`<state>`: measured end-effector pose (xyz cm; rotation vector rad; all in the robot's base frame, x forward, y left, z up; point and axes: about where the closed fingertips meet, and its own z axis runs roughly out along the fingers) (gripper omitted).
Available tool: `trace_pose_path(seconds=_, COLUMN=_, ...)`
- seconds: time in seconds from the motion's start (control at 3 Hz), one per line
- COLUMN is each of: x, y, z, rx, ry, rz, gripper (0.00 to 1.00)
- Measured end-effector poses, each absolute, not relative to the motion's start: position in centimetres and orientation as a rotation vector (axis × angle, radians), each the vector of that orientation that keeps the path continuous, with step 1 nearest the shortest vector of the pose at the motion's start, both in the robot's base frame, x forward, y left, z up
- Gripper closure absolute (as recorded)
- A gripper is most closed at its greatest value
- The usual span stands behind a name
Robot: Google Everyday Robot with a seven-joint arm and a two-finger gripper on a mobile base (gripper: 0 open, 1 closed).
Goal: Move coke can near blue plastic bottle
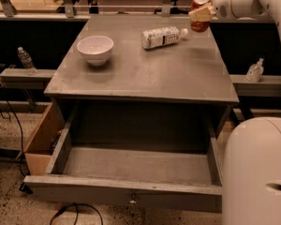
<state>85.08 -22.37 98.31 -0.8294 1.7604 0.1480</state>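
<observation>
The coke can (200,3), red with a silver top, is held in the air above the table's far right corner. My gripper (201,13) is shut on it, its pale fingers wrapped across the can's front. The blue plastic bottle (162,36) lies on its side on the grey table top (145,71), white cap pointing right, just left of and below the can. The white arm reaches in from the upper right.
A white bowl (95,48) sits on the table's left part. An open drawer (136,168) sticks out at the front. A small water bottle (25,60) stands on the left rail, a pump bottle (255,71) on the right rail. My white base (257,172) fills the lower right.
</observation>
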Motion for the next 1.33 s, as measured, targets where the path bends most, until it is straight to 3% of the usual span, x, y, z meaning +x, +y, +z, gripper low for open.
trace_pose_path(seconds=1.33, x=87.1, y=-18.1, z=90.5, rx=-0.796, ry=1.922, rz=0.281, gripper=1.0)
